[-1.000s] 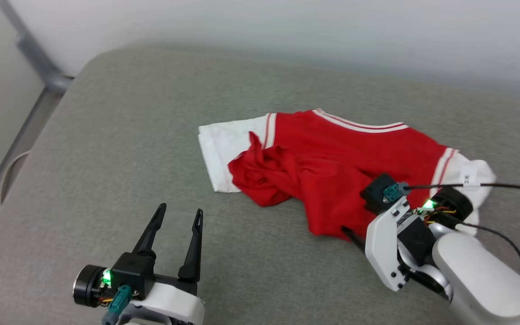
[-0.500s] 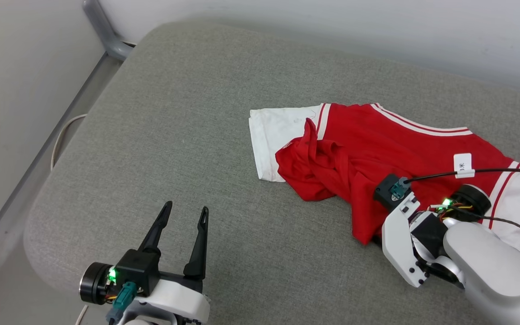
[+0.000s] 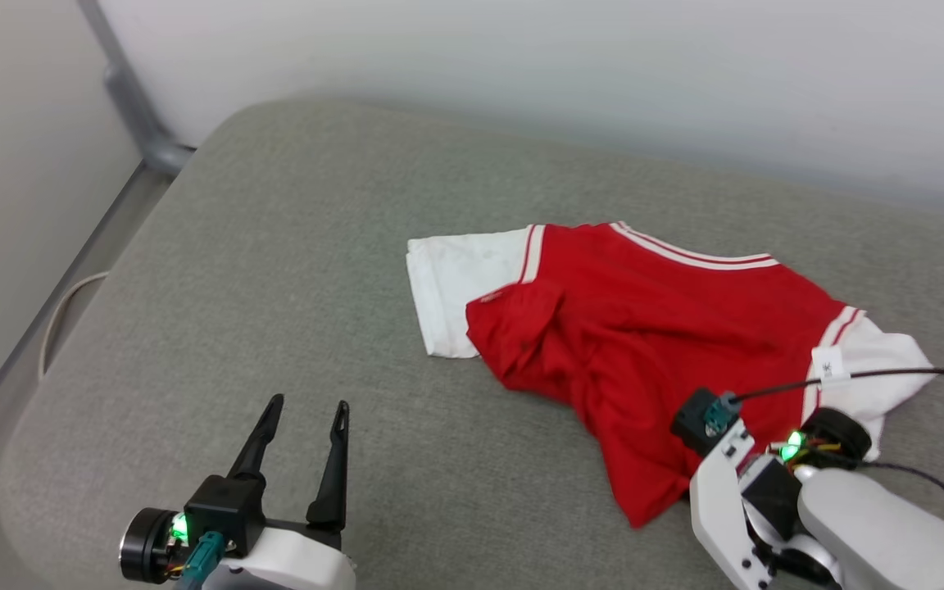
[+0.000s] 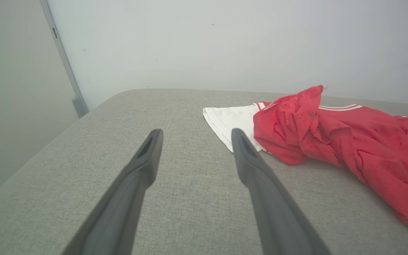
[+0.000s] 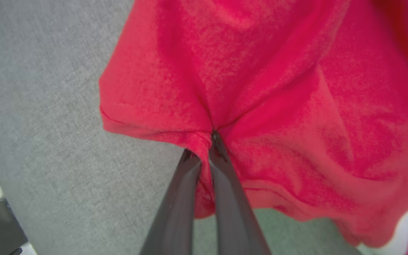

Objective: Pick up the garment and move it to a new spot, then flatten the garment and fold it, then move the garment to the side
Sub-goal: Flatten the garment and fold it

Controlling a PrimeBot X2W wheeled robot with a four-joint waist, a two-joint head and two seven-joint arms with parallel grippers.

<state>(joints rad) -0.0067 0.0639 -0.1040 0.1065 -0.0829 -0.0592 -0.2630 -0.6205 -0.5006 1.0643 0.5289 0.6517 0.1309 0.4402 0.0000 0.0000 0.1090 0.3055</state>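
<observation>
The garment point(image 3: 660, 328) lies rumpled on the right half of the grey cushion point(image 3: 275, 246), with one white sleeve point(image 3: 460, 287) spread to the left. The right claw point(image 5: 211, 136) is clenched on a pinch of the garment's red near hem. The left claw point(image 3: 308, 406) is released and empty, over bare cushion at the near left.

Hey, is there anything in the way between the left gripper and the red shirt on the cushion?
Nothing visible. The left gripper, open, points toward the garment, and bare grey cushion is all that lies between it and the white sleeve. The right gripper is shut on the garment's red fabric near its edge.
</observation>
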